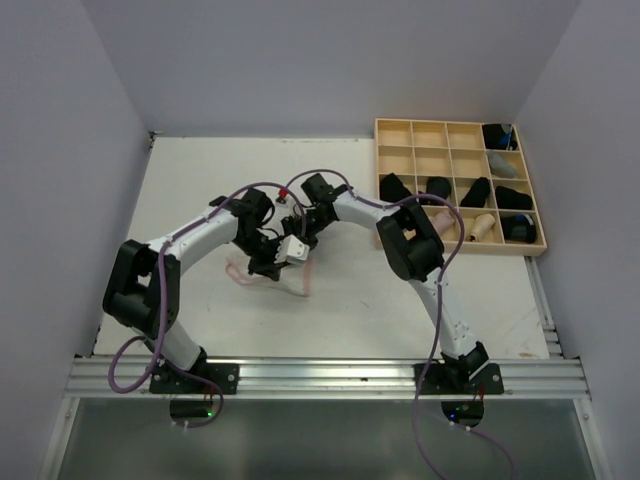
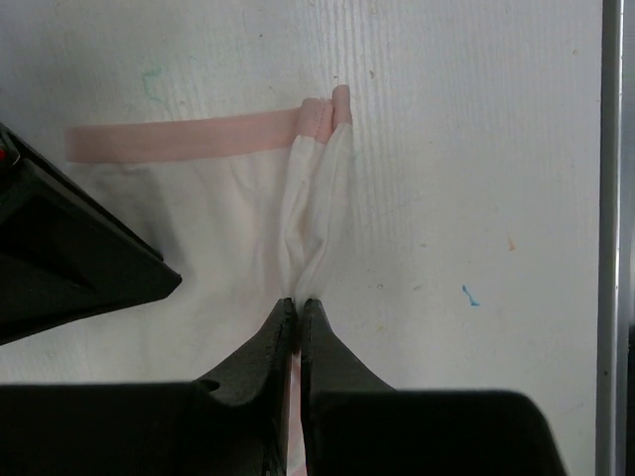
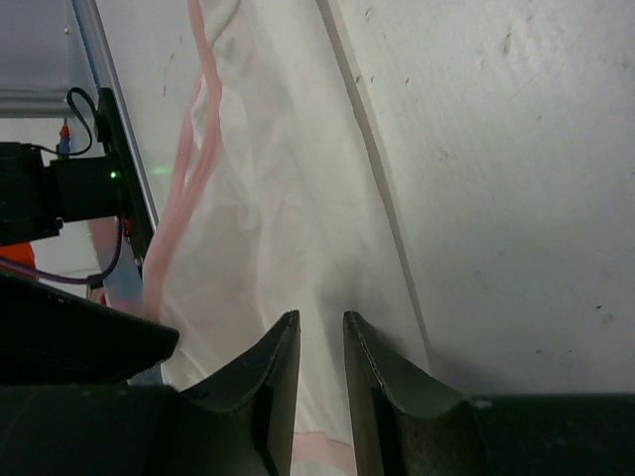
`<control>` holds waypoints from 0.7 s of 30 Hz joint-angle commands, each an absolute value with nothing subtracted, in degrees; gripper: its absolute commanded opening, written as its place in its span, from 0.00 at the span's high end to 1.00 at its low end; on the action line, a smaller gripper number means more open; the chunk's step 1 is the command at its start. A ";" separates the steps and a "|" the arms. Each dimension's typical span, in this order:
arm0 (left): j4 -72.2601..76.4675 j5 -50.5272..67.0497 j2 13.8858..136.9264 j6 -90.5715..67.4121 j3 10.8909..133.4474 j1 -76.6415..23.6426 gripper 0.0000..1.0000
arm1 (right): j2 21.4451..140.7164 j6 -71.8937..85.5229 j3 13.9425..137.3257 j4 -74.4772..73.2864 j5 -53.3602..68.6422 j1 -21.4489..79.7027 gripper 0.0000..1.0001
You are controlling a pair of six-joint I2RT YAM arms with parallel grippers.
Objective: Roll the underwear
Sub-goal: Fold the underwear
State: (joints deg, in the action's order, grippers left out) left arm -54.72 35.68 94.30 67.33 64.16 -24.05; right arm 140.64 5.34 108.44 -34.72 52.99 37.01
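Room: plain pale grey walls [image 1: 300,60] close in the back and both sides of the top view.
Surface: a white desk [image 1: 400,310], scuffed, with small blue and green paint flecks [image 2: 469,295] showing in the left wrist view.
Near edge: a metal rail [image 1: 330,375] runs along the bottom of the top view and carries both arm bases.
Tray: a pale wooden grid tray [image 1: 430,135] sits at the upper right of the desk.
Tray contents: black rolls [image 1: 395,187] fill several lower and right compartments; the top left ones are bare.
Underwear: the white underwear [image 2: 228,208] with pink edging lies rumpled on the desk, left of centre in the top view, under both arms.
Left gripper [image 2: 299,302]: fingers clenched on a raised fold of the white cloth.
Right gripper [image 3: 320,322]: fingers a narrow gap apart over the same cloth; they do not grasp it.
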 commanded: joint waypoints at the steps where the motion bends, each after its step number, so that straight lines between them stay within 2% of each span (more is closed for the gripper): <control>1: -58.18 38.14 92.03 70.83 64.25 -23.73 1.00 | 138.44 2.55 105.30 -35.43 51.15 37.18 0.71; 8: -61.87 40.25 87.89 72.78 61.44 -23.91 1.00 | 130.35 7.29 90.82 -29.19 54.04 39.63 0.72; 11: -60.74 41.31 87.10 70.94 60.21 -24.52 1.00 | 128.33 9.31 88.34 -27.69 55.46 42.09 0.72; 21: -54.76 39.11 90.26 67.41 62.40 -26.72 1.00 | 129.20 9.14 91.76 -29.35 55.64 42.80 0.71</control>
State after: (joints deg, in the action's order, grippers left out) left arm -57.74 38.50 89.01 68.58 60.29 -26.04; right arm 130.87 9.43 89.36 -28.75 55.40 43.46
